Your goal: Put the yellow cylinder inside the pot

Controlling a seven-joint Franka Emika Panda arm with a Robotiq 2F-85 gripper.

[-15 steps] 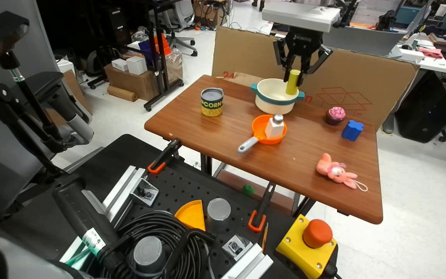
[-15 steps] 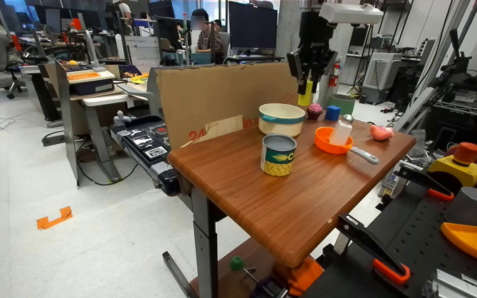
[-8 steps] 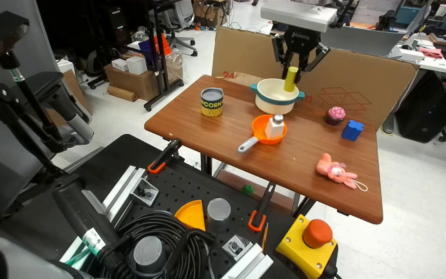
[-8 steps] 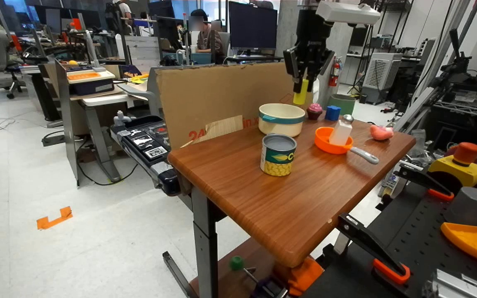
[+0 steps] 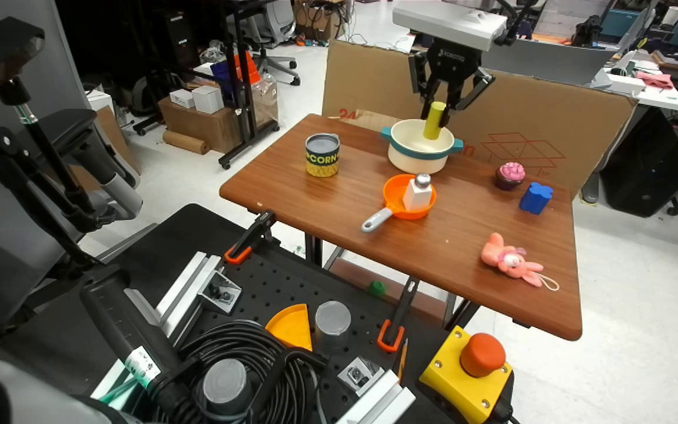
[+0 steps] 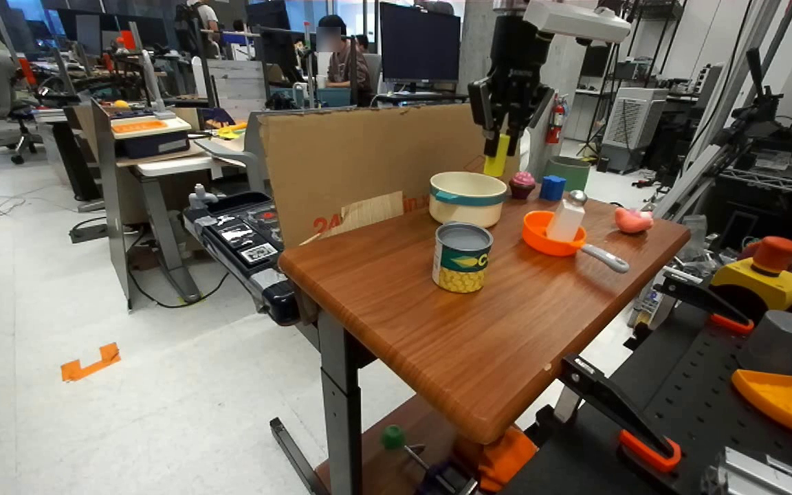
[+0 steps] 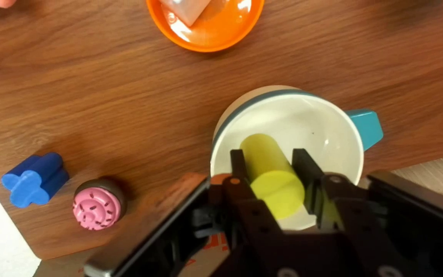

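The yellow cylinder point(image 5: 433, 125) is held by my gripper point(image 5: 435, 115), with a finger on either side. The cylinder leans slightly in both exterior views point(image 6: 496, 165). The white pot point(image 5: 412, 163) with a teal band and handles stands at the table's back edge. In the wrist view the cylinder point(image 7: 277, 192) lies over the pot's pale interior point(image 7: 321, 130), nearer its left side. In an exterior view the cylinder's lower end shows about level with or just above the rim of the pot point(image 6: 465, 210), toward its right side. The gripper fingers point(image 7: 238, 163) hide part of the pot's rim.
A corn can point(image 5: 322, 158) stands left of the pot. An orange pan point(image 5: 395, 189) holding a salt shaker point(image 5: 418, 195) is in front. A pink cupcake point(image 5: 511, 175), a blue block point(image 5: 535, 198) and a pink plush toy point(image 5: 512, 260) are to the right. A cardboard panel point(image 5: 533, 118) stands behind.
In an exterior view my gripper and the held cylinder have moved left, farther over the pot. They have stayed at about the same height in the last half second. The pot has not moved.
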